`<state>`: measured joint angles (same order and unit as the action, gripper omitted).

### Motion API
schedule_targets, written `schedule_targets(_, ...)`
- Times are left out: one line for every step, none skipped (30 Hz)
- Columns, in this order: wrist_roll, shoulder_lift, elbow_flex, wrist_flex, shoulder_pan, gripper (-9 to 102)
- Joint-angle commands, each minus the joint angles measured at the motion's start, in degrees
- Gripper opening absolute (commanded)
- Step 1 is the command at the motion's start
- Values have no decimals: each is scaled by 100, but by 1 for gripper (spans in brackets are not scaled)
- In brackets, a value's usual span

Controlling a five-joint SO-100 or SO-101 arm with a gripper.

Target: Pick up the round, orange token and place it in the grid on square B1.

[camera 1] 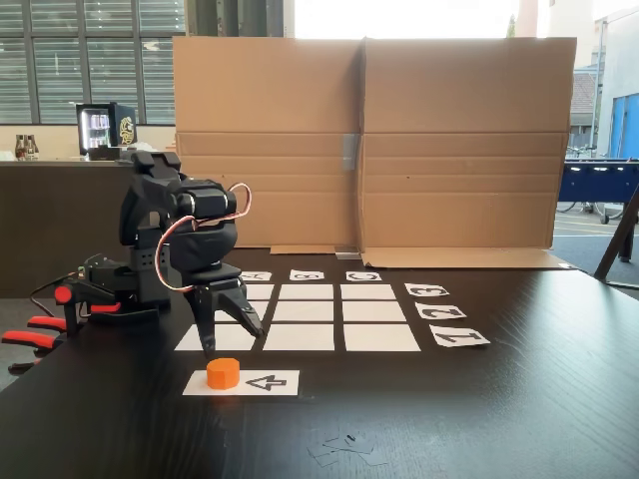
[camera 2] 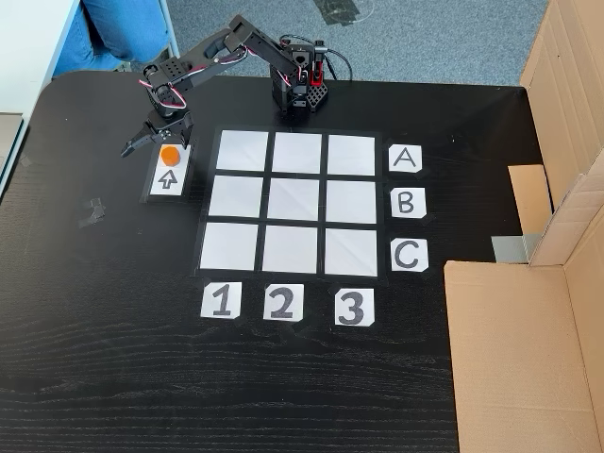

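In a fixed view from table level, nearest the camera, the round, orange token [camera 1: 224,373] sits on the left end of a white strip [camera 1: 242,382] printed with a black arrow that points at it. Just beyond, at about 11 o'clock from the token, the gripper [camera 1: 233,337] hangs point-down with its two fingers spread apart, released and holding nothing, its tips above the table and clear of the token. Behind it lies the grid [camera 1: 310,311], with number cards [camera 1: 442,312] at 3 o'clock of it and letter cards along its far edge. A cardboard wall [camera 1: 369,140] closes the back.

In the other fixed view, from above, the token [camera 2: 170,156] lies at 9 o'clock of the grid [camera 2: 294,201], and the open gripper [camera 2: 151,141] sits at its 10 o'clock. Square B1 [camera 2: 235,196], the left cell of the middle row, is bare. The arm's base [camera 2: 300,94] stands at 12 o'clock of the grid.
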<state>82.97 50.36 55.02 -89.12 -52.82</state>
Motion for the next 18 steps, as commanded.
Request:
schedule_targets(9,-26,-290,62,79,76)
schedule_targets(18,-62,-308,62,88,76)
schedule_targets(18,-97,-334,62,88,76)
schedule_targets(18,-141,-369,62,97,76)
schedule_targets(18,-176,-404,70,97,76)
schedule_targets(18,-211,-431,70,105,76)
schedule_targets(26,-246,-475,70,105,76)
schedule_targets(35,-281,-510,70,105,76)
schedule_targets(35,-316,-545,79,105,76)
schedule_targets(35,-352,-580,79,105,76)
schedule_targets(44,-396,-615,79,105,76)
schedule_targets(44,-431,-650,88,105,76)
schedule_targets(44,-457,-686,88,105,76)
schedule_targets(44,-483,-703,88,105,76)
schedule_targets(44,-492,-703,97,105,76)
schedule_targets(44,-501,-703,114,105,76)
schedule_targets(44,-501,-703,114,105,76)
schedule_targets(44,-510,-703,123,105,74)
